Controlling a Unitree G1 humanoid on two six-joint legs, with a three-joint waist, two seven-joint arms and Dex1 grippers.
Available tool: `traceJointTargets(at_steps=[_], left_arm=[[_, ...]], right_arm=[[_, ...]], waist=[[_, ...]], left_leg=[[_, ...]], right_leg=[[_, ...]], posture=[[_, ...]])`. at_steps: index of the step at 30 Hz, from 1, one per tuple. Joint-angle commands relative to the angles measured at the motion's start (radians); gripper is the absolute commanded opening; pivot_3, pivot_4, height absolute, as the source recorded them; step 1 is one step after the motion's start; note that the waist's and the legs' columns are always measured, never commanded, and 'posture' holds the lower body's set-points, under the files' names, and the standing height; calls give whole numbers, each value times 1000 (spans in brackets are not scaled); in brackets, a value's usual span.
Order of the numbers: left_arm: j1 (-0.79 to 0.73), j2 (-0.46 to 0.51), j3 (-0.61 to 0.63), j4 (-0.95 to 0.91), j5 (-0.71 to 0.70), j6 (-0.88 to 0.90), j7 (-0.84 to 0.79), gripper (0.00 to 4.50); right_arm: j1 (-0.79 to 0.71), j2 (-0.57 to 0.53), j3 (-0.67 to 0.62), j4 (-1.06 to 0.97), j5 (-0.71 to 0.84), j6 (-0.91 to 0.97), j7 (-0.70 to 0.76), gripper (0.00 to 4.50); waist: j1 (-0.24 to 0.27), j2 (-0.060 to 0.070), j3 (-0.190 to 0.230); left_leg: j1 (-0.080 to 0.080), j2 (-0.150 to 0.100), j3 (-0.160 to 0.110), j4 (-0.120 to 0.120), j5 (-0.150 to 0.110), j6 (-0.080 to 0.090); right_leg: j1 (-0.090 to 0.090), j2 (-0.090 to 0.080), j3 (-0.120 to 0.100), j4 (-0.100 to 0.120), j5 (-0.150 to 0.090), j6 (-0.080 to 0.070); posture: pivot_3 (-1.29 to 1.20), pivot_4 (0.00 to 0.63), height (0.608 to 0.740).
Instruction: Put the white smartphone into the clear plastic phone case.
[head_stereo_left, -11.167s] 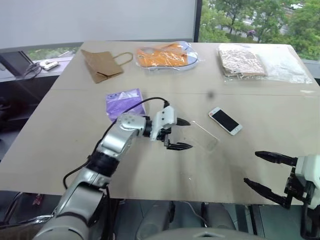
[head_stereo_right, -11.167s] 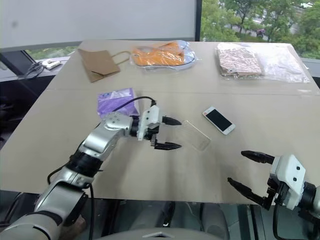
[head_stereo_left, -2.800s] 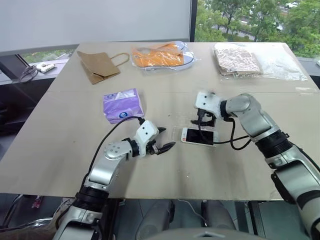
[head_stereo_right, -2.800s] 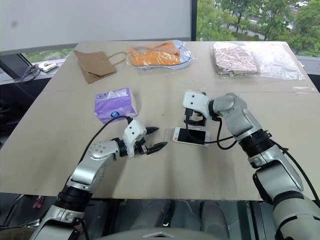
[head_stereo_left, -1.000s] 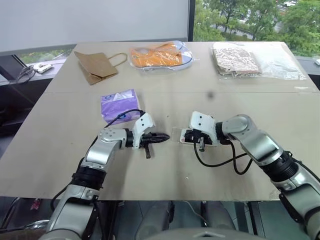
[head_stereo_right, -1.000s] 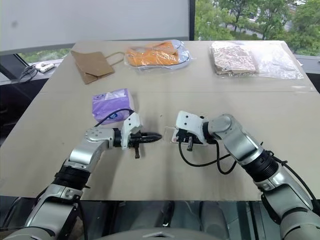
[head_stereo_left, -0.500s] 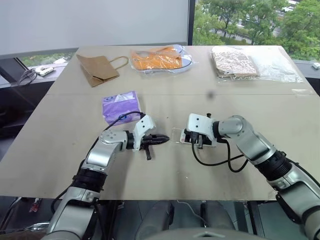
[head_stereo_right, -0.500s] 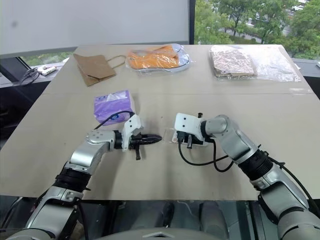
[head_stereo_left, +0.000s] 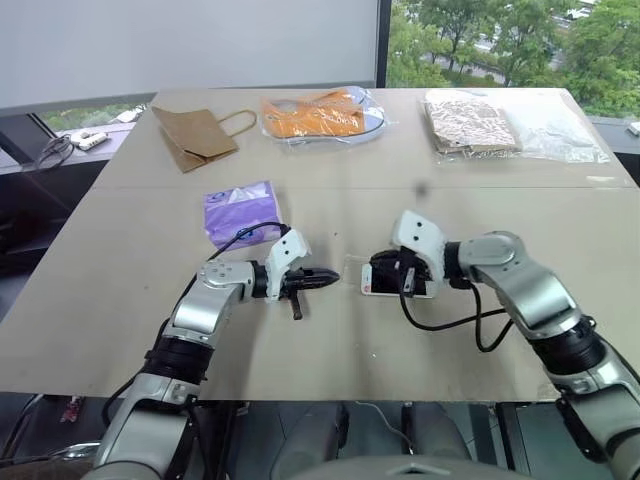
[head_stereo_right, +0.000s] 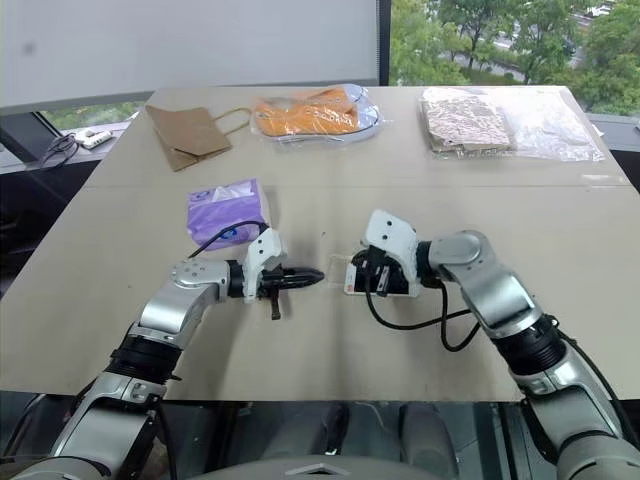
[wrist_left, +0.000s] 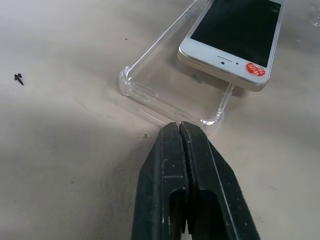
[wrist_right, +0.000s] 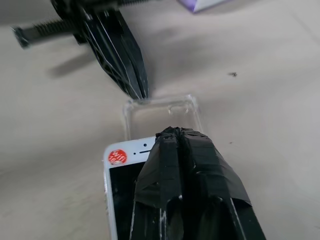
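The white smartphone (wrist_left: 235, 37) lies screen up on the table, a red sticker at its near end. That end overlaps the clear plastic phone case (wrist_left: 167, 85), whose other half is empty. My left gripper (wrist_left: 179, 126) is shut, its tips at the case's free end edge; in the head view it (head_stereo_left: 325, 277) points right along the table. My right gripper (wrist_right: 175, 132) is shut with nothing in it, its tips just above the phone's sticker end. In the head view it (head_stereo_left: 385, 272) hides much of the phone.
A purple tissue pack (head_stereo_left: 243, 212) lies behind my left arm. At the table's far side are a brown paper bag (head_stereo_left: 195, 135), an orange item in plastic (head_stereo_left: 320, 113) and patterned packs in clear bags (head_stereo_left: 480, 125).
My right hand has moved down and across, coming in over the phone and closing. The left gripper has moved a little across and down, and the phone has shifted onto the case.
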Motion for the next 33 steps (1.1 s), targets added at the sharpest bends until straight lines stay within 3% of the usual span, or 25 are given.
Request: traceJointTargets(at_steps=[1, 10, 24, 33], left_arm=[[-7, -1, -2, 1, 6, -8, 3, 25], [-16, 4, -1, 15, 11, -15, -4, 25], [-14, 8, 0, 13, 14, -20, -2, 25], [1, 7, 2, -8, 10, -13, 8, 25]], right_arm=[[33, -51, -20, -121, 43, 46, 20, 0], [152, -207, 34, -229, 98, 130, 64, 0], [30, -107, 58, 56, 6, -8, -3, 0], [45, -112, 25, -39, 114, 26, 82, 0]], waist=[[1, 0, 0], [2, -1, 1], [1, -2, 2], [1, -2, 2]], left_leg=[[0, 0, 0, 0, 0, 0], [-1, 0, 0, 0, -2, 3], [-1, 0, 0, 0, 0, 0], [-2, 0, 0, 0, 0, 0]], right_leg=[[0, 0, 0, 0, 0, 0], [0, -1, -1, -1, 0, 0], [0, -1, -1, -1, 0, 0], [-2, -1, -1, -1, 0, 0]], posture=[[0, 150, 740], [0, 150, 740], [0, 150, 740], [0, 150, 740]])
